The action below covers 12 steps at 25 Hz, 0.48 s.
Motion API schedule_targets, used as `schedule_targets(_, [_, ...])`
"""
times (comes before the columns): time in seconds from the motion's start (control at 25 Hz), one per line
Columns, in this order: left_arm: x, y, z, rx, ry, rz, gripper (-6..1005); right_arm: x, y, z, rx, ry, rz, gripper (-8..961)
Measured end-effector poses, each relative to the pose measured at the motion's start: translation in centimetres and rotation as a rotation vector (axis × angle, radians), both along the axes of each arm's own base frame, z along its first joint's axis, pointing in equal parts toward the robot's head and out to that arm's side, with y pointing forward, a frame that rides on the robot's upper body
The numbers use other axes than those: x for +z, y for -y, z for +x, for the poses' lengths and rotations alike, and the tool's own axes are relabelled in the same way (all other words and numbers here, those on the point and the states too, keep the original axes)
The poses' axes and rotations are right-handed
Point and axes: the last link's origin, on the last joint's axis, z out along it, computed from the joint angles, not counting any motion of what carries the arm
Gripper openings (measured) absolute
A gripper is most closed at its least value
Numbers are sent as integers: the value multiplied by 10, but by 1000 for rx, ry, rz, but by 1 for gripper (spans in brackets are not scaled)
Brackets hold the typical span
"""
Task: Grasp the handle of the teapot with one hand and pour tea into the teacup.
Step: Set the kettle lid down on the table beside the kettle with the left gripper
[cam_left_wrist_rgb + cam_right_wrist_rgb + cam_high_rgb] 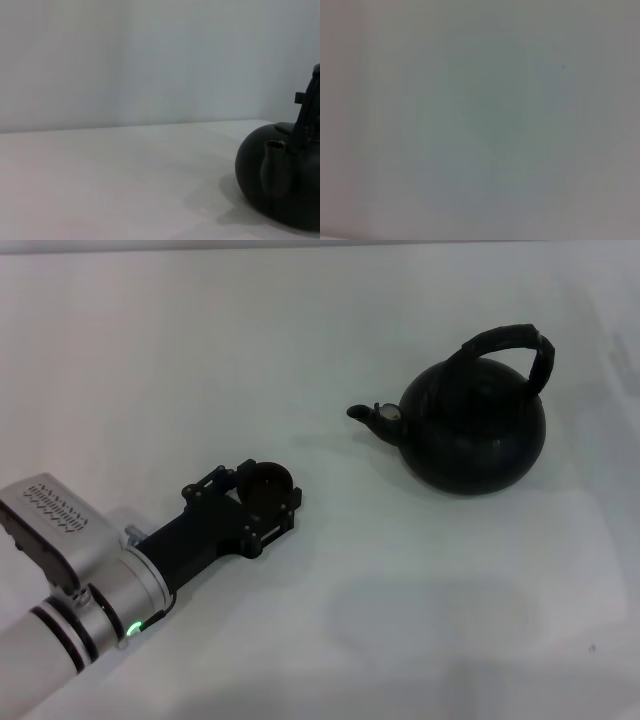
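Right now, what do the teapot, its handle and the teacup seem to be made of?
The teapot: probably ceramic or cast iron, matte black, with a dull, slightly rough surface and only faint sheen. The handle: apparently a cord or rattan wrap, black, with rib-like windings along the arch. The teacup: likely dark ceramic; its round rim sits at the left gripper, too small to judge the finish.

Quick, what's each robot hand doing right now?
Left end effector: around the teacup, closed on it.
Right end effector: not in view.
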Motion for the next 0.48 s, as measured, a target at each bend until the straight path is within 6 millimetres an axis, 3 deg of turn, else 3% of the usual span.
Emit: schedule_targets(0.48, [1,0,-3,8,-12,1,703,1,-2,0,-1,0,4,665])
